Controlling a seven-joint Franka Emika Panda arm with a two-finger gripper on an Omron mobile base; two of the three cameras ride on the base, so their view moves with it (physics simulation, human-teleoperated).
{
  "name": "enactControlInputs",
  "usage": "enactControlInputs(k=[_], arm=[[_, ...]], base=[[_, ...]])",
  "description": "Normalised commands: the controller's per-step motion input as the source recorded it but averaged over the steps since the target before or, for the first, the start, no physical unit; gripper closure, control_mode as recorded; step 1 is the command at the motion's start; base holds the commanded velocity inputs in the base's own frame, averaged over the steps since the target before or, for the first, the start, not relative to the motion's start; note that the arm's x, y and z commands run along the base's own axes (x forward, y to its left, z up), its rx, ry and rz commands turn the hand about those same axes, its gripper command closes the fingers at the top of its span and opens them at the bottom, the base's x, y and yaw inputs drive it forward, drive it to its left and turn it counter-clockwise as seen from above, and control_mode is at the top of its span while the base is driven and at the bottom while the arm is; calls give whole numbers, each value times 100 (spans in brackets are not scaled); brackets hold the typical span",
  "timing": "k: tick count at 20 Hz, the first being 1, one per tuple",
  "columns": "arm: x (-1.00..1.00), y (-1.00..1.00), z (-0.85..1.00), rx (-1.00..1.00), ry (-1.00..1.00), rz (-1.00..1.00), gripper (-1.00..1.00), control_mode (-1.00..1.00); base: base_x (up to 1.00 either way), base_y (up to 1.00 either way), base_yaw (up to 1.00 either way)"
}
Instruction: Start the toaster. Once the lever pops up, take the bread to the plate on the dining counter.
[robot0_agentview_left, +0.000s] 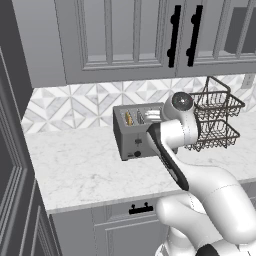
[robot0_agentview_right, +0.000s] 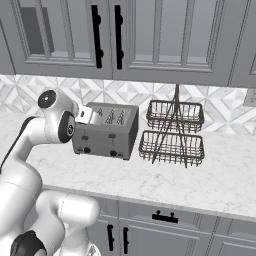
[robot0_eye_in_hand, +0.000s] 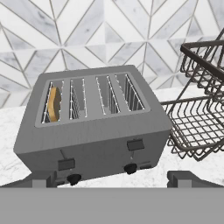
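Hovering over the toaster (robot0_eye_in_hand: 94, 127), we hold the wide-open, empty end effector (robot0_eye_in_hand: 111, 180) still, waiting for the lowered left lever (robot0_eye_in_hand: 66, 164) to pop up.

We judge it best to leave that small black tab alone, clear of the round knob (robot0_eye_in_hand: 74, 178) just below, as it is already low in its slot. The boxy grey toaster sits on the white marble bench (robot0_agentview_left: 75, 170) beside a wire basket rack (robot0_agentview_right: 172, 132); the golden bread (robot0_eye_in_hand: 53, 104) stands in its leftmost slot.
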Motion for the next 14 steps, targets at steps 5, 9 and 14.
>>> enactControlInputs(k=[5,9,14], arm=[[0,0,0,0,0,0,-100,-100],[0,0,0,0,0,0,-100,-100],[0,0,0,0,0,0,-100,-100]], base=[[0,0,0],[0,0,0],[0,0,0]])
